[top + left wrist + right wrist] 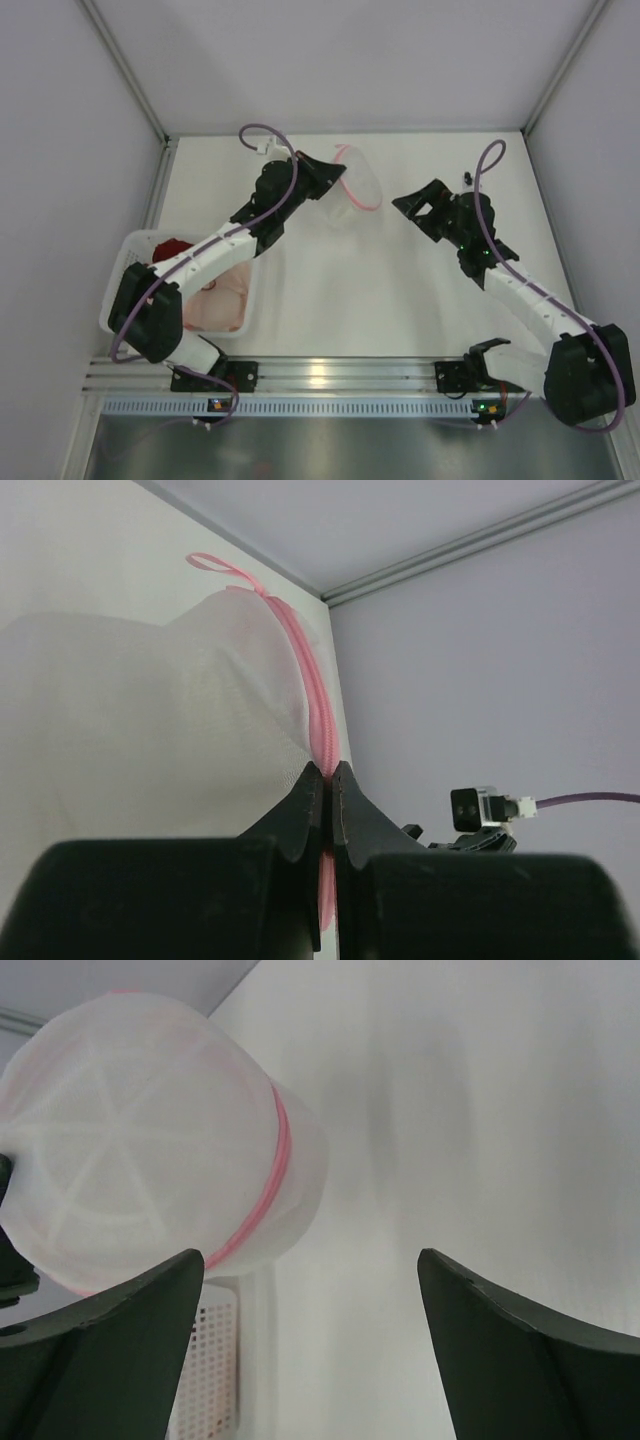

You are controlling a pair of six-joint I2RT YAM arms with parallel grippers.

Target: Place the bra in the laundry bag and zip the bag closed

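The laundry bag (358, 182), a see-through white mesh dome with a pink zip rim (312, 695), is held up off the table at the back centre. My left gripper (336, 177) is shut on that rim (328, 773), which runs between its closed jaws. My right gripper (412, 212) hangs open to the right of the bag, apart from it, with nothing between its fingers (310, 1270); from there the bag (150, 1140) shows at upper left. The pale pink bra (226, 300) lies in the white basket at the left.
The white perforated plastic basket (132, 262) stands near the left arm's base and also holds a dark red bra (172, 247). Its wall (212, 1360) shows below the bag. The small black item (467, 178) at the back right is part of the right arm's wrist camera. Grey walls enclose the table.
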